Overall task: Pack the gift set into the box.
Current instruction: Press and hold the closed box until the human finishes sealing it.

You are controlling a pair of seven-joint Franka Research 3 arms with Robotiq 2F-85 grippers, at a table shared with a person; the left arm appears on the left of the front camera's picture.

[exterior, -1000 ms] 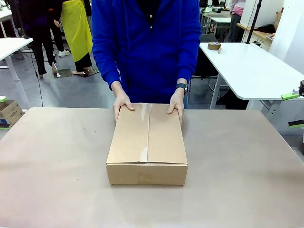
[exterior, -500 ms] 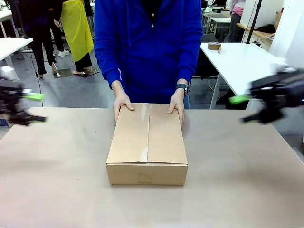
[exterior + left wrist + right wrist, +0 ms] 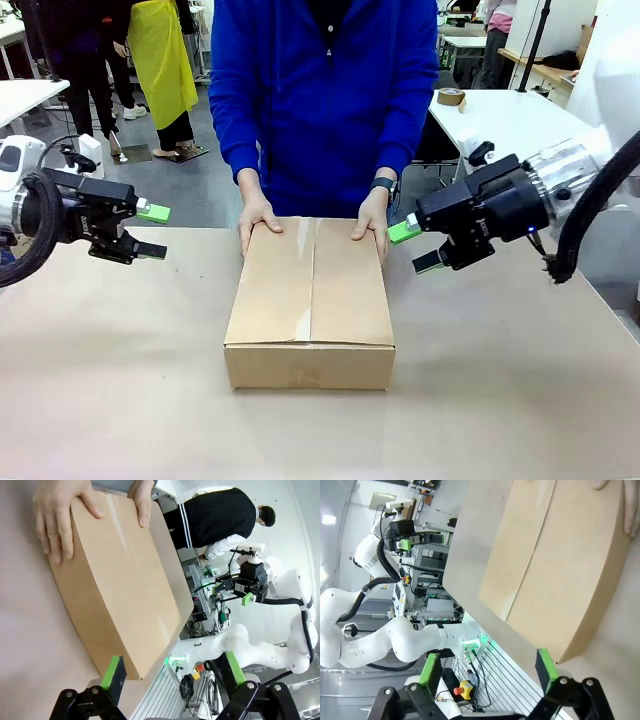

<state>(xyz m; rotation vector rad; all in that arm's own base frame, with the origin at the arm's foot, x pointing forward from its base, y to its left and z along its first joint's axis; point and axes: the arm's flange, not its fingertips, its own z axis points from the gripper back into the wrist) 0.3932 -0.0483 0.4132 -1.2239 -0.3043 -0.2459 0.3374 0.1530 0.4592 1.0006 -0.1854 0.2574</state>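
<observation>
looked like an open-plan robotics lab: white worktables [image 3: 520,140] on a grey floor [image 3: 150,190], tape roll [image 3: 451,96] on one, white robot arms [image 3: 260,652], cabling and a red emergency-stop button [image 3: 461,688] beneath, people [image 3: 70,70] standing behind.

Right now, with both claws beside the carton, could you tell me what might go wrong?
The open right claw hangs close to the person's hand on the plain brown cardboard carton; it might hit that hand.
The carton's flaps lie shut; prying with the open left claw could shove it.
</observation>
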